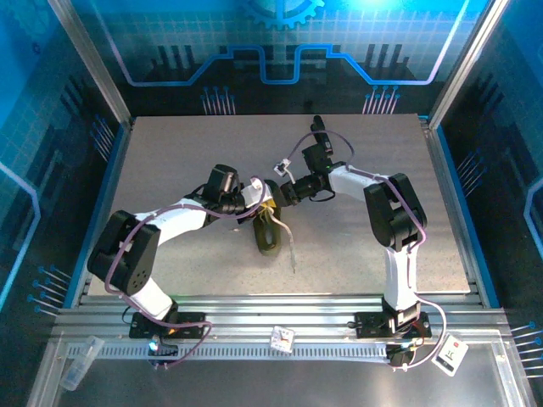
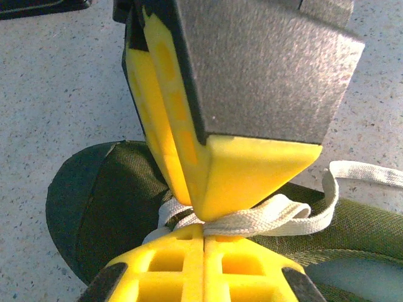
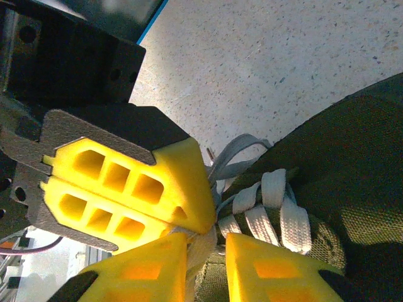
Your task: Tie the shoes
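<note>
The dark olive shoe (image 1: 268, 233) lies flat at mid-table, toe toward the back wall. Both grippers meet over its whitish laces (image 3: 271, 214). My left gripper (image 1: 253, 203) is shut, its yellow fingertips (image 2: 157, 258) pressed together with a strand of lace (image 2: 283, 217) pinched at their tip above the shoe's upper (image 2: 107, 207). My right gripper (image 1: 278, 197) comes in from the other side, tip to tip with the left gripper (image 3: 198, 220). The right gripper's (image 3: 206, 245) jaws stand a little apart, with a lace strand loose in the gap. One lace end (image 1: 291, 246) trails on the table.
The grey table (image 1: 170, 161) has raised frame posts at its sides and an aluminium rail along the near edge. On the rail lie a small white tag (image 1: 282, 337), a white card (image 1: 450, 352) and a pale bottle (image 1: 81, 356).
</note>
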